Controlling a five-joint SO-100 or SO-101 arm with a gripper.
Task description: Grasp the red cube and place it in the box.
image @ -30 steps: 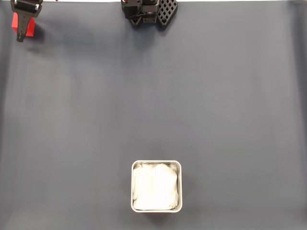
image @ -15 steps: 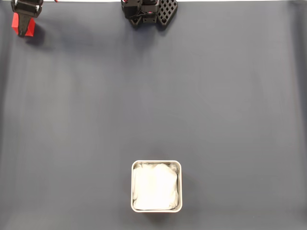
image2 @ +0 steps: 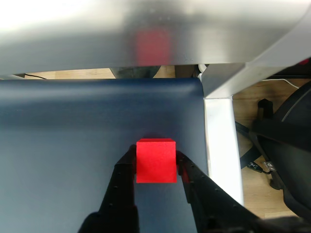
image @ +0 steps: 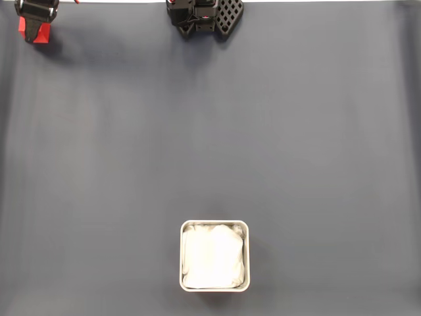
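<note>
In the wrist view the end effector (image2: 156,161) rises from the bottom edge, its two black fingers (image2: 127,167) closed against the left and right faces of the red cube (image2: 156,160), which sits squarely between them in the lower middle of the frame. The cube is a plain matte block with sharp edges; being equal on all sides it has no long axis, and its faces run square to the fingers. This view also shows the dark blue mat (image2: 73,126) of the bench ending at a pale metal frame (image2: 221,145) on the right, a brushed metal panel (image2: 146,34) across the top carrying a blurred red reflection, and wooden floor with black cables beyond.

The fixed view looks straight down and gives the wider layout. The end effector (image: 34,25) sits in the upper left corner, a black body with the red cube (image: 39,34) showing beneath it. The black arm base (image: 204,16), with a perforated plate, stands at the top centre. The box (image: 214,226), a square silvery tin with rounded corners and crumpled white paper lining, rests at the bottom centre, well apart from the cube.
</note>
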